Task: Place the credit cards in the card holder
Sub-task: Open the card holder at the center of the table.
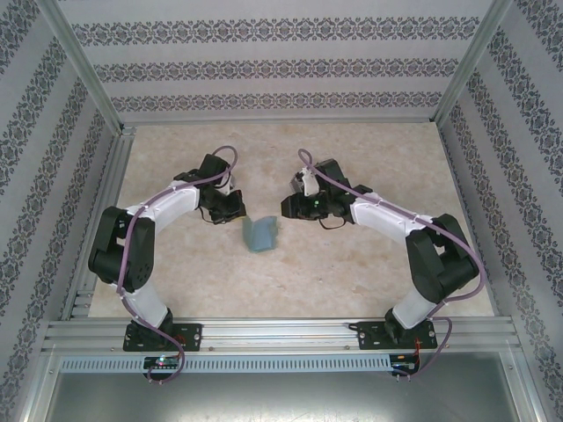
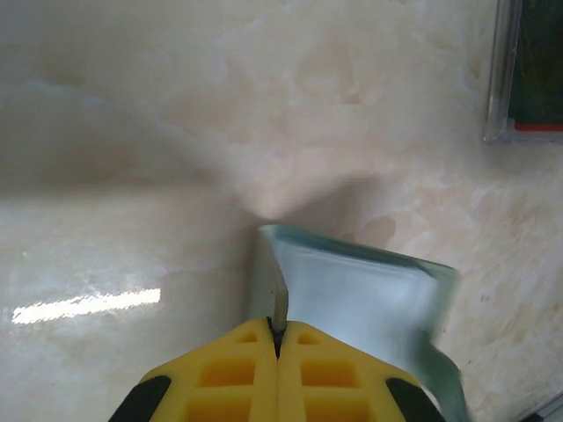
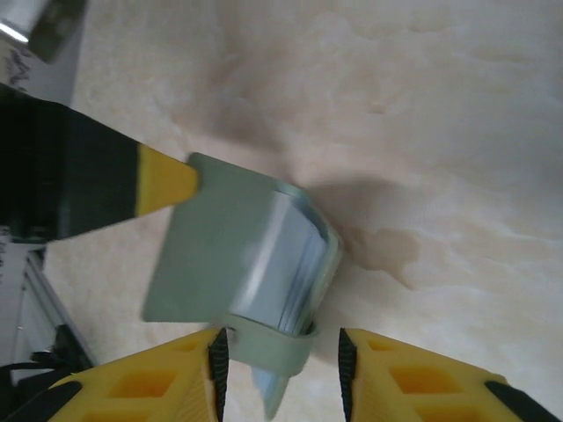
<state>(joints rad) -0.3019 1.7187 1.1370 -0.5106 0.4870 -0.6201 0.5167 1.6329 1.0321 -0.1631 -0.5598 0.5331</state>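
The card holder (image 1: 260,234) looks light and floppy (thin flaps), so with your left hand (image 2: 278,341) clamped on one edge, take the fold with your spread-apart right hand (image 3: 280,353).

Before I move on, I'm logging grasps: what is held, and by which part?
The left claw pinches the wallet by one flap's edge. The right claw is open near its tab.

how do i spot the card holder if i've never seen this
On the marbled table, look mid-table between the arms. The card holder is the small folding wallet whose edge the left gripper pinches, with the right gripper open near its flap. Its sage green sets it apart from their yellow and black.
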